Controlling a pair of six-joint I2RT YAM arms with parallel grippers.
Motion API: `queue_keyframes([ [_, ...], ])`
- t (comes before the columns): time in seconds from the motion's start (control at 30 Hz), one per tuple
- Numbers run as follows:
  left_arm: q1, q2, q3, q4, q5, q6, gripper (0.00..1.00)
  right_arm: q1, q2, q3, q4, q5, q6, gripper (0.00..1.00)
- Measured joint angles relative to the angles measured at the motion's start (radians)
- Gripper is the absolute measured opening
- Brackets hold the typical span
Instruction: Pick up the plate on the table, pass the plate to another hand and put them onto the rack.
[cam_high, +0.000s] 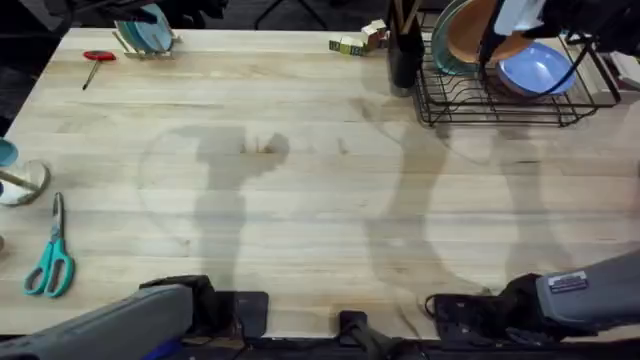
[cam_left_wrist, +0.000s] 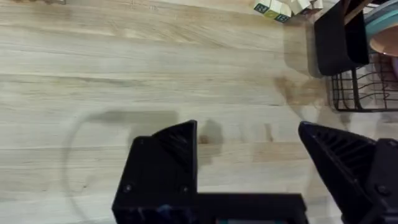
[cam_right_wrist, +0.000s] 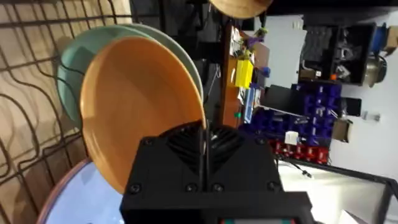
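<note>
Plate is clamped by its rim in the right gripper — jaws pinched nearly shut on the edge — upright over the rack, w/ a teal plate just behind it. Rim should be lowered into a free slot, kept vertical, released only once seated. Left gripper — spread, empty — hangs over the table.

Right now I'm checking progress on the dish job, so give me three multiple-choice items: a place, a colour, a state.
1. Where is the orange plate? A on the table; B in the rack; C on the floor.
2. The scissors' handles are: A red; B teal; C black.
3. The left pincer is: A open; B shut; C holding a bowl.
Key: B, it stands among the wires; B, the loops are teal; A, its fingers stand wide apart.
</note>
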Motion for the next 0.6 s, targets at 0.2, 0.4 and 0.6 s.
queue_keyframes([
  [0.2,0.000,0.000,0.000,0.000,0.000,0.000,0.994,0.007,0.009,0.000,-0.041,-0.022,0.000,0.028],
  [0.4,0.000,0.000,0.000,0.000,0.000,0.000,0.993,0.010,0.051,0.001,-0.077,-0.025,-0.004,0.028],
  [0.6,0.000,0.000,0.000,0.000,0.000,0.000,0.993,0.010,0.052,0.002,-0.082,-0.025,-0.008,0.094],
])
